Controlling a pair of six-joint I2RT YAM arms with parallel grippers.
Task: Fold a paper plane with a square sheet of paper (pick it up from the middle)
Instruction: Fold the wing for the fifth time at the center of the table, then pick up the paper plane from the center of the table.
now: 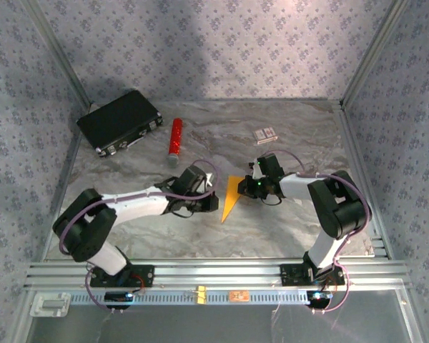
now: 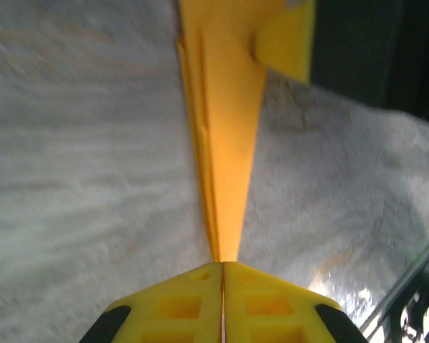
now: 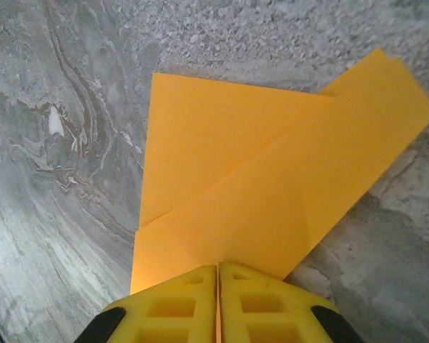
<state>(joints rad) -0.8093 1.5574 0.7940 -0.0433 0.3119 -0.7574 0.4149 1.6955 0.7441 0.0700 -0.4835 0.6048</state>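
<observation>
Top view: paper plane point(image 1: 230, 200) lies on the table point(image 1: 307, 150) between the two arms; narrow dart, long axis runs near-far, point toward the near edge and tipped a little left, wide end far; left gripper point(image 1: 213, 202) sits just off its left edge about midway along; right gripper point(image 1: 247, 187) sits on the right side at the far, wide end; only the right gripper overlaps the paper, so the right arm is clearly nearer; black case point(image 1: 120, 120), red cylinder point(image 1: 176, 137) and small box point(image 1: 266, 133) lie well apart at the far side.

Left wrist view: left gripper point(image 2: 222, 266) has its fingers pressed together, seam shut; the paper plane point(image 2: 225, 143) runs straight away from the tips, narrow at the tips and widening with distance; centre crease lines up with the finger seam; cannot tell if a layer is pinched or touched.

Right wrist view: right gripper point(image 3: 218, 268) also has its fingers pressed together; the paper plane point(image 3: 236, 179) is seen face-on, overlapping folded layers spreading away and right from the tips; its edge meets the tips; looks more like pressing than pinching, not certain.

Judgement: the next fold or crease turns on that near-far axis; the left tips are already in line with the crease, while the right tips hold down the wide end.
</observation>
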